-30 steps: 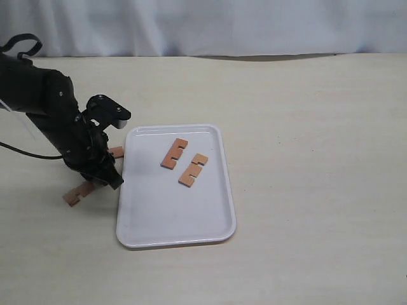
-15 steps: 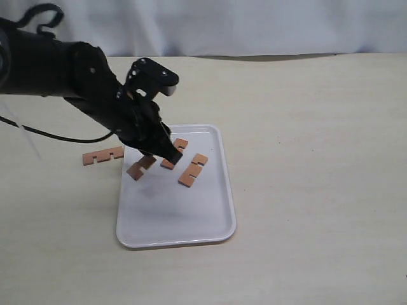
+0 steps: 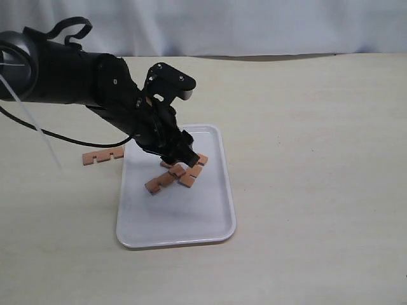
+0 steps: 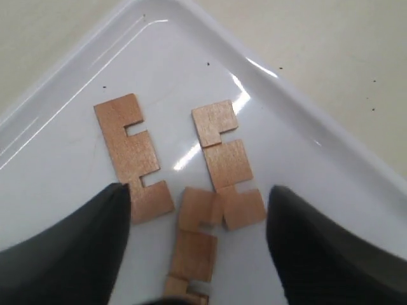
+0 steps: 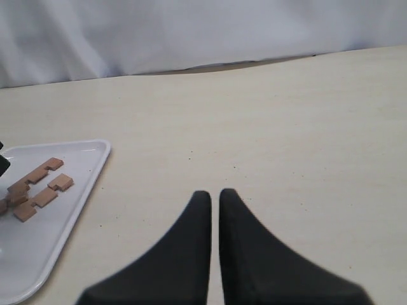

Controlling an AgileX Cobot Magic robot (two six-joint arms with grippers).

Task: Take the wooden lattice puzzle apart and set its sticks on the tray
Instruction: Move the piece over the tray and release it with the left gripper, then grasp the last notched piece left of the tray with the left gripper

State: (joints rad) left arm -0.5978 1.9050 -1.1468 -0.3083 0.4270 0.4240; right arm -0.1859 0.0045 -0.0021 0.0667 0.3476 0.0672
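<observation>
The lattice puzzle is apart; only single reddish-brown notched sticks show. Three lie on the white tray (image 3: 178,238): one (image 4: 132,155) beside my left finger, one (image 4: 226,162) beside the right, and a third (image 4: 196,244) between the fingers, its end touching the second. In the exterior view the third stick (image 3: 160,182) lies flat just below my left gripper (image 3: 181,155). That left gripper (image 4: 198,190) is open, hovering low over the tray. A fourth stick (image 3: 102,155) lies on the table left of the tray. My right gripper (image 5: 214,194) is shut and holds nothing.
The tray (image 5: 63,210) sits far off to one side of the right gripper, over bare beige table (image 3: 318,159). A white cloth backdrop (image 3: 254,25) closes the table's far edge. A black cable (image 3: 38,136) trails from the left arm.
The left arm swung from the table beside the tray to over it, carrying a stick. Its gripper has opened and that stick now lies on the tray.
</observation>
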